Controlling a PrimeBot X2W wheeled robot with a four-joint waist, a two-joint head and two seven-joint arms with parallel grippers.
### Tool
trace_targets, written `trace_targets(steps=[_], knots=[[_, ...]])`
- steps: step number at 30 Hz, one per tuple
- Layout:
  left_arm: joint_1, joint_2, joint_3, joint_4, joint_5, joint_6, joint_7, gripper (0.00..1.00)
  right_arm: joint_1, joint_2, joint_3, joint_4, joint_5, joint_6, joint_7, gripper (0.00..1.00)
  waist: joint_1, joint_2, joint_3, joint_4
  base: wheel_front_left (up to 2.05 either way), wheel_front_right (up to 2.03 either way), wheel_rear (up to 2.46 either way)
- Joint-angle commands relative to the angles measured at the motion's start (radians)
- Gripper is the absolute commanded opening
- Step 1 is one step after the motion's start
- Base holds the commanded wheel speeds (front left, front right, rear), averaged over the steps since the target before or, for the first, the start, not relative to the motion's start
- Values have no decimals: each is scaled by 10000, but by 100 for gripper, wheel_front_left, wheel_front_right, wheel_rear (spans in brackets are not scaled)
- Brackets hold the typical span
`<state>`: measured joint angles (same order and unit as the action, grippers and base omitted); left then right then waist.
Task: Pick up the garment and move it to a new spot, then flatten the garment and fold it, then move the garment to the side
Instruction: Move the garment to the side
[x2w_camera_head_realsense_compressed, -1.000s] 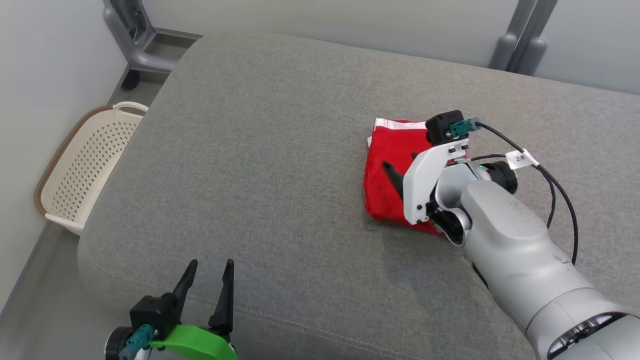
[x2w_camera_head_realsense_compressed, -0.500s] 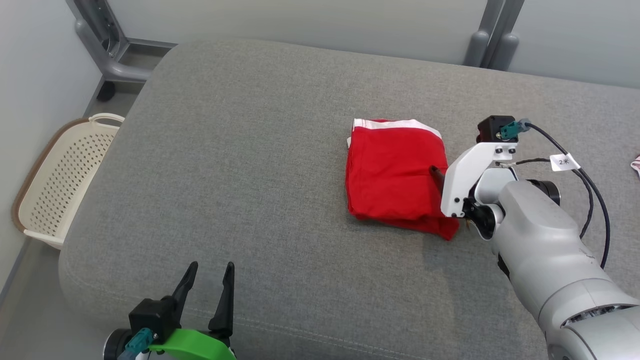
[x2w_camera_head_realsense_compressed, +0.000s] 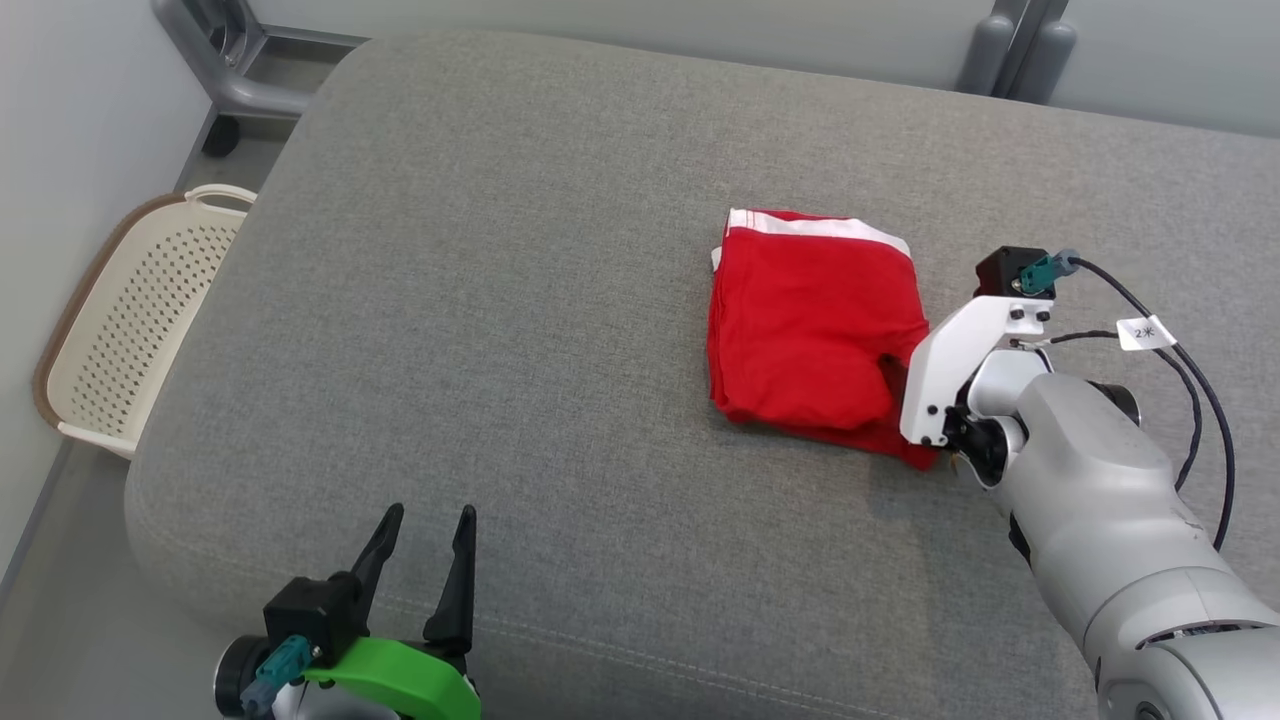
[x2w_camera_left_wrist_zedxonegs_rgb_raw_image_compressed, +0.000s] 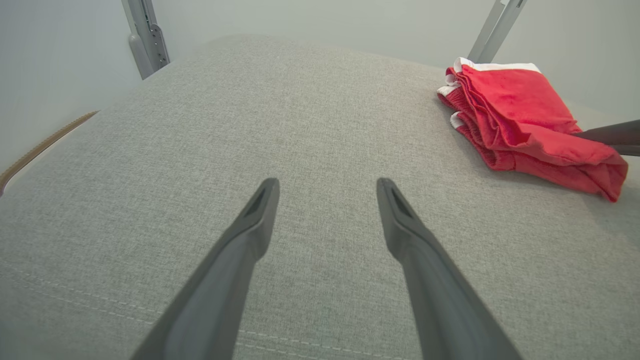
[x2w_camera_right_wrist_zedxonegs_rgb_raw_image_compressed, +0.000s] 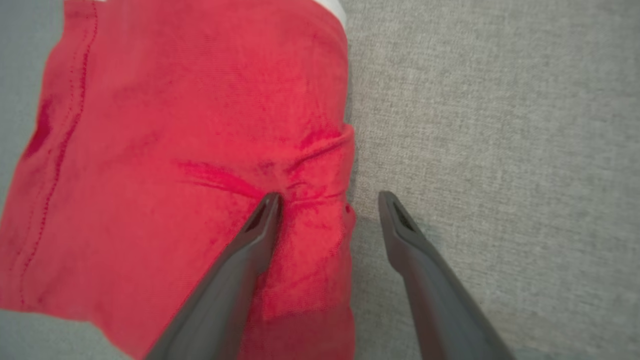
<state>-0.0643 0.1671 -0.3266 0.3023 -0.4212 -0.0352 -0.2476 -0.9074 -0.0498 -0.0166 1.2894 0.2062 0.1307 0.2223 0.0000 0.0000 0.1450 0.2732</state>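
Basket (x2w_camera_head_realsense_compressed: 130, 320): a cream, perforated one on the floor (x2w_camera_head_realsense_compressed: 40, 560), against the cushion's left side; probably kept there for laundry.
Left claw (x2w_camera_head_realsense_compressed: 431, 512): fingers spread wide and holding nothing, above the cushion's near edge and well apart from the garment; it looks parked out of the way.
Garment (x2w_camera_head_realsense_compressed: 810, 320): red with a white band, lying right of centre on the cushion as a compact, layered rectangle. The folding seems done and the move aside is left.
Right claw (x2w_camera_right_wrist_zedxonegs_rgb_raw_image_compressed: 328, 196): spread wide, not gripping. It straddles the garment's right edge, with one finger pressing a crease into the red cloth and the other over bare fabric. This looks like a set-up to pinch that edge.
Cushion (x2w_camera_head_realsense_compressed: 520, 300): broad, grey and woven, with rounded corners and a stitched seam along the front; its give should let a finger slip under the cloth.
Room: pale walls and grey metal frame legs (x2w_camera_head_realsense_compressed: 230, 70) behind the cushion.
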Motion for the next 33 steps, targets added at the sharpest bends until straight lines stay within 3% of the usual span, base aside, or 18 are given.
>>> trace_targets(steps=[1, 2, 4, 7, 21, 25, 33], knots=[[-171, -28, -13, 32, -6, -34, -33, 100, 118, -16, -30, 30, -36, -2, 49, 95, 0, 0, 66, 59, 0, 0, 0], [-185, -32, -21, 49, -4, -39, -41, 100, 130, -18, -55, 30, -58, -2, 68, 81, 0, 0, 92, 75, 0, 0, 0], [-251, -46, -37, 77, -6, -44, -58, 100, 152, -16, -64, 30, 40, -1, 146, 36, 0, 0, 137, 109, 0, 0, 0], [-303, -66, -56, 120, -18, -53, -74, 100, 140, -18, -43, 34, 131, -2, 153, 0, 0, 0, 173, 134, 0, 0, 0], [-304, 41, 37, 128, -53, 72, -104, 100, -216, -33, 246, 28, -86, -6, -222, 0, 0, 0, 4, -292, 0, 0, 0], [-270, 102, 97, 80, -71, 64, -128, 100, -387, -31, 821, -96, -36, -4, -165, 0, 0, 0, -138, -780, 0, 0, 0], [-320, 170, 131, -229, 7, 168, -134, 100, -572, -151, 2545, -881, -598, -6, 499, 0, 0, 0, -365, -2380, 0, 0, 0]])
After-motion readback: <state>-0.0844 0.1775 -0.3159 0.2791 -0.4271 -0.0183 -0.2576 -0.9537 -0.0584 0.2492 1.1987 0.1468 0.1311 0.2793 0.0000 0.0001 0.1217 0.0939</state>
